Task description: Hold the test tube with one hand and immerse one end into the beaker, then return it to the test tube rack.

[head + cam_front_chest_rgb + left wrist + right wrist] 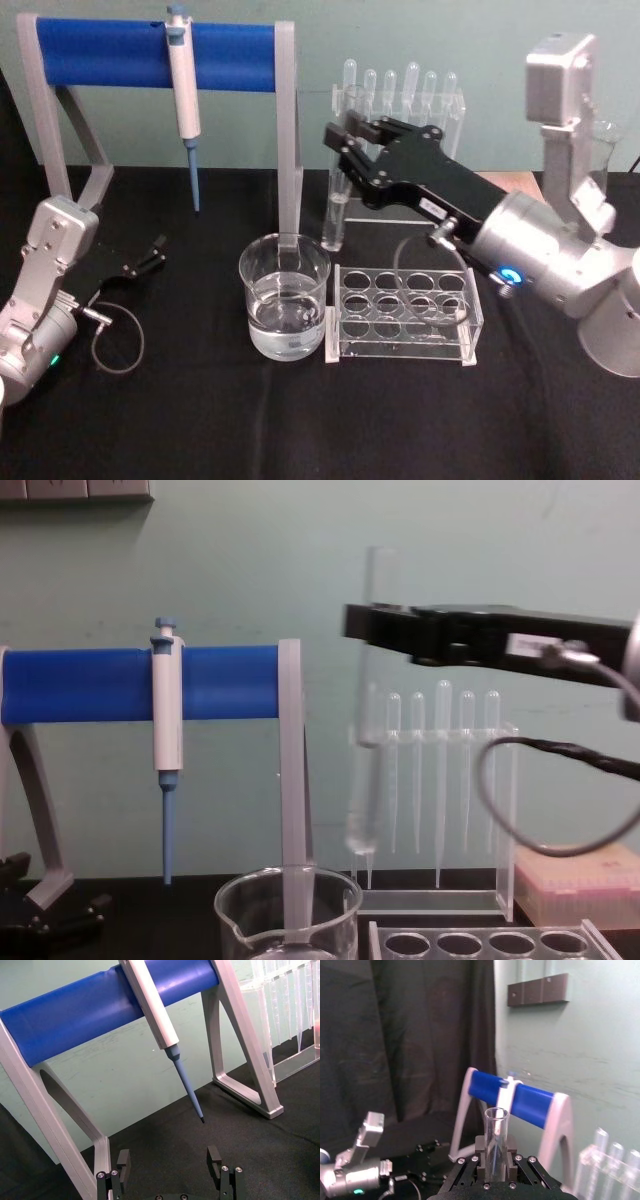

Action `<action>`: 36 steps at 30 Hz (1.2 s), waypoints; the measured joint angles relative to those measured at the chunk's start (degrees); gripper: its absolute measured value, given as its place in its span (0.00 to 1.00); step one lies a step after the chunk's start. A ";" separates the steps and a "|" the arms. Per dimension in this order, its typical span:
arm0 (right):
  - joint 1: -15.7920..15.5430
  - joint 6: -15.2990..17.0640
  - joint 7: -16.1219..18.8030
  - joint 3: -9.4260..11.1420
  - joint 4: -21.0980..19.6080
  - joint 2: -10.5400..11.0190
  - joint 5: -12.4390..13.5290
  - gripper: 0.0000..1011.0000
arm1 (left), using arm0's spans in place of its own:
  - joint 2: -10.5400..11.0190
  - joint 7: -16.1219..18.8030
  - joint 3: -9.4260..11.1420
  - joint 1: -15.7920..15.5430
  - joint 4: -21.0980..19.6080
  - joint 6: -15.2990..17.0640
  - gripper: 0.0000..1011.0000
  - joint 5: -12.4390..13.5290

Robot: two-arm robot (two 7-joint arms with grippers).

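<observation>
We see the tube (368, 760) nearly upright in the centre of the chest frame, rim up, round end down and a little to the left. It hangs just above the beaker (232, 905), right of its middle. Our right end effector (360, 623) is clamped on the tube's upper part. The beaker holds clear liquid, and the rack (405, 315) stands to its right. Our left end effector (150, 255), fingers apart, sits at lower left over the counter (200, 420).

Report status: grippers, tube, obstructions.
Right gripper shut on test tube, upright beyond beaker, not yet dipped. Left gripper open, parked left. Pipette rack close behind tube.
</observation>
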 joint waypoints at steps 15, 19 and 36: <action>5.16 -4.92 3.17 -7.35 11.59 -4.55 -2.23 0.22 | 0.00 0.00 0.00 0.00 0.00 0.00 0.99 0.00; 4.21 -7.44 3.83 -8.28 14.25 -5.03 -3.20 0.22 | 0.00 0.00 0.00 0.00 0.00 0.00 0.99 0.00; 1.88 -12.04 4.87 -8.31 18.26 -5.90 -6.44 0.22 | 0.00 0.00 0.00 0.00 0.00 0.00 0.99 0.00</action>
